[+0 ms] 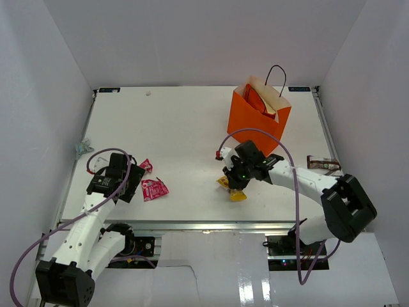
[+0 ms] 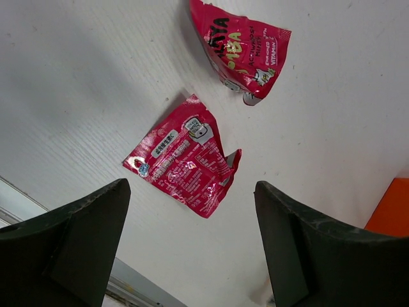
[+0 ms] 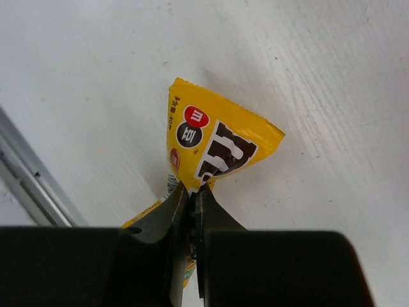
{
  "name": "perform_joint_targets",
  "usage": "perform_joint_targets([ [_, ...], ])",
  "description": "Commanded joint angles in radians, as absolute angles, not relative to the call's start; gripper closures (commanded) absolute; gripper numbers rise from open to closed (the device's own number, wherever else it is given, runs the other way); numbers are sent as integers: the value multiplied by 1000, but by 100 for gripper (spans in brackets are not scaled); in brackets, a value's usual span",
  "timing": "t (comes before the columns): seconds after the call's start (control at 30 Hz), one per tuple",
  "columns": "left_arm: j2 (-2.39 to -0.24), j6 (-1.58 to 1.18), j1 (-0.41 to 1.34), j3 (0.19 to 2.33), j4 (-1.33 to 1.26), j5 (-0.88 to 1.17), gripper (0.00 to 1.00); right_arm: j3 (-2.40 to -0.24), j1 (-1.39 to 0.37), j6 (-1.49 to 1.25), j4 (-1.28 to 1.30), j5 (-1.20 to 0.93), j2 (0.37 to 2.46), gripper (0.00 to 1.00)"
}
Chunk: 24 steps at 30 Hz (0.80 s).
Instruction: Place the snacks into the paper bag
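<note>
Near the front of the bench, the yellow candy wrapper looks light, thin and crinkly, and the right tool is pinched tight across its middle. The left tool hangs wide apart over two pink packets, likely just as slippery.

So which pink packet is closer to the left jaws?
The flat packet with the white label, just ahead of them; the crumpled packet lies farther.

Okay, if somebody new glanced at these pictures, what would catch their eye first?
The bright orange paper bag stands far right on the table, a red-orange chip bag already inside. Nearer, the right gripper pinches a yellow candy wrapper, and two pink packets lie on the left.
</note>
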State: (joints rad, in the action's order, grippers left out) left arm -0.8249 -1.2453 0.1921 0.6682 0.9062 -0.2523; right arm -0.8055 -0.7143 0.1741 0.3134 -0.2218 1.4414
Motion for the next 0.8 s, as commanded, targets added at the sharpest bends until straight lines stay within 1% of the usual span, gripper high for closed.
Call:
perform_joint_targets([
  [0.0,-828,-1224,195,719,882,-282,11,-891,-667,423,380,-421,1310,92],
  [0.03,-827,-1192,193,724,876,-285,11,-909,-655,464,412,-489,1287,92],
  [0.13,-815,-1100,193,736,845,-291,10,-1032,-611,592,454,-554,1194,92],
  [0.2,-804,-1057,195,739,825,-282,9,-1168,-559,620,454,-577,1157,92],
  [0.27,-790,-979,193,735,784,-258,8,-1288,-502,594,446,-594,1164,92],
  [0.3,-772,-954,195,727,770,-229,7,-1424,-429,566,446,-610,1195,92],
  [0.37,-753,-893,193,715,726,-200,6,-1553,-346,445,418,-663,1232,92],
  [0.4,-733,-873,193,704,710,-169,6,-1651,-275,401,398,-672,1265,92],
  [0.47,-716,-836,195,695,667,-149,5,-1718,-224,297,350,-667,1296,92],
  [0.53,-703,-810,193,689,634,-117,3,-1788,-172,252,315,-649,1347,92],
  [0.77,-739,-733,195,707,609,-71,2,-1767,-137,264,285,-505,1479,92],
])
